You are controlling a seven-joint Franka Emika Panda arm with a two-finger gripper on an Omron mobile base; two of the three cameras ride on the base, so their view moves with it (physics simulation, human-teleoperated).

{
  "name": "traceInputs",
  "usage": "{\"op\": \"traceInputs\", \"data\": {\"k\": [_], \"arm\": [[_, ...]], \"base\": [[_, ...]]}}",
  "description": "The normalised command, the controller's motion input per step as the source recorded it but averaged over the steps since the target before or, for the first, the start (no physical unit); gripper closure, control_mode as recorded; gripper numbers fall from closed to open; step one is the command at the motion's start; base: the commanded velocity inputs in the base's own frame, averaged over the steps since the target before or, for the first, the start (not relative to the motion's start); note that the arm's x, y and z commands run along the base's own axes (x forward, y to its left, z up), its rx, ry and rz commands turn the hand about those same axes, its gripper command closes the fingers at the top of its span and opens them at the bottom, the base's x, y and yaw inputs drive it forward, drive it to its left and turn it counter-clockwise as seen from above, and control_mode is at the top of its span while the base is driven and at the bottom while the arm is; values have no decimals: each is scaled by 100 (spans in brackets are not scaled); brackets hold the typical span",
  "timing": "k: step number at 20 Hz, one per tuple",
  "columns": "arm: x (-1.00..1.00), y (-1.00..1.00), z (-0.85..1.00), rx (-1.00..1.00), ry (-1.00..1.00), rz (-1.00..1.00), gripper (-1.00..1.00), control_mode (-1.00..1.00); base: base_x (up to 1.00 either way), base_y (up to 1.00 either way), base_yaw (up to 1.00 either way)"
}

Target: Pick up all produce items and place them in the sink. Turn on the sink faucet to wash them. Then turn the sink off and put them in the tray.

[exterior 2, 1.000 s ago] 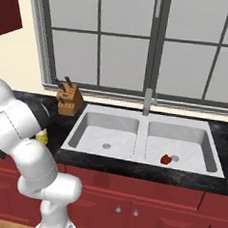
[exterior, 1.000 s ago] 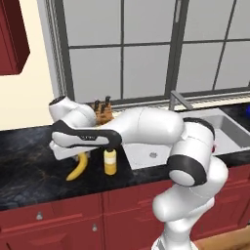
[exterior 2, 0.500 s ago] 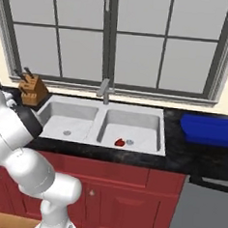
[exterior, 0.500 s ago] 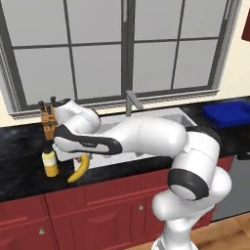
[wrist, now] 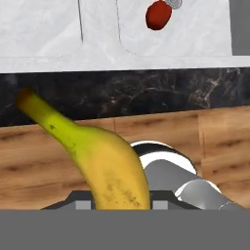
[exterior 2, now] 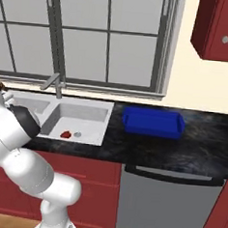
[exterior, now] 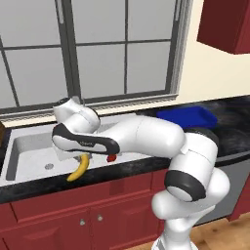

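My gripper [exterior: 81, 157] is shut on the curved yellow banana [exterior: 78, 170], which hangs down from it over the front edge of the sink [exterior: 29, 142]. In the hand view the banana [wrist: 100, 158] runs up from between the jaws and leaves the fingertips showing on either side. The small red fruit [exterior 2: 65, 134] lies in the right basin by the drain; it also shows in the hand view as the red fruit [wrist: 158, 14] and peeks out under my arm as the red fruit [exterior: 112, 157]. The grey faucet [exterior 2: 54, 83] stands behind the sink [exterior 2: 87, 115]. The blue tray [exterior 2: 153, 122] sits on the counter right of the sink.
Black marbled counter [exterior 2: 201, 142] stretches right of the tray. A dishwasher front [exterior 2: 172, 198] and red cabinet doors [exterior: 63, 217] sit below. A red wall cabinet [exterior 2: 219, 27] hangs at the upper right. Windows rise behind the sink.
The whole scene has slid left as the base drove right. The banana stays in my gripper and now hangs by the sink's front edge instead of over the counter beside the yellow bottle.
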Motion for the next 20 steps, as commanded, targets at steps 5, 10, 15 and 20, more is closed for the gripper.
{"op": "traceInputs", "data": {"k": [5, 10, 15, 20], "arm": [[0, 0, 0, 0, 0, 0, 100, 100], [0, 0, 0, 0, 0, 0, 100, 100], [0, 0, 0, 0, 0, 0, 100, 100], [0, 0, 0, 0, 0, 0, 100, 100]], "base": [[36, -67, -7], [62, -22, -5], [61, -10, -4], [69, -5, 2]]}}
